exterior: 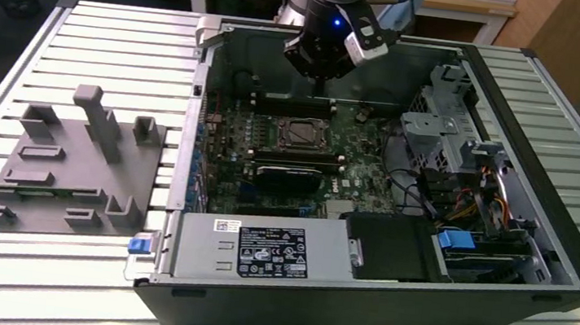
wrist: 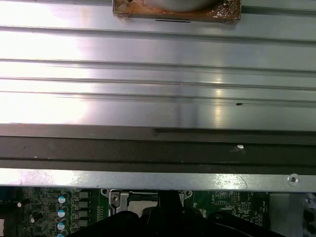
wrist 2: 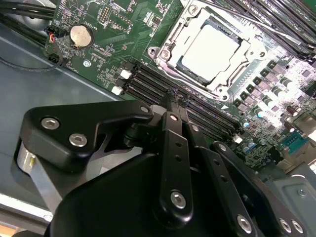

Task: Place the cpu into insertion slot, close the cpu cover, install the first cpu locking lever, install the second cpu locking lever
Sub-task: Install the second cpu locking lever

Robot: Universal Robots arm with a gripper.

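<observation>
Already, the cpu point(wrist 2: 213, 51) is seated in the insertion slot point(wrist 2: 170, 63) mid-motherboard, framed by the closed cpu cover point(wrist 2: 232, 84). Above the memory slots point(wrist 2: 148, 84), the gripper point(wrist 2: 174, 95) is held with fingers together, gripping nothing.

A: Arm pose?
B: One arm, coming down from the far edge in the exterior view, wrist pointed downward, blue light lit on the wrist housing.
A: Gripper?
B: Gripper point(exterior: 323, 92) hangs at the far side of the scene, roughly centre between the exterior view's left and right. In the second wrist view the gripper point(wrist 2: 174, 95) has black linkage bars with silver bolts, and the fingers point(wrist 2: 170, 98) are pressed together at the tips, nothing between them.
A: First wrist view?
B: Just a dark sliver of gripper point(wrist: 170, 197).
</observation>
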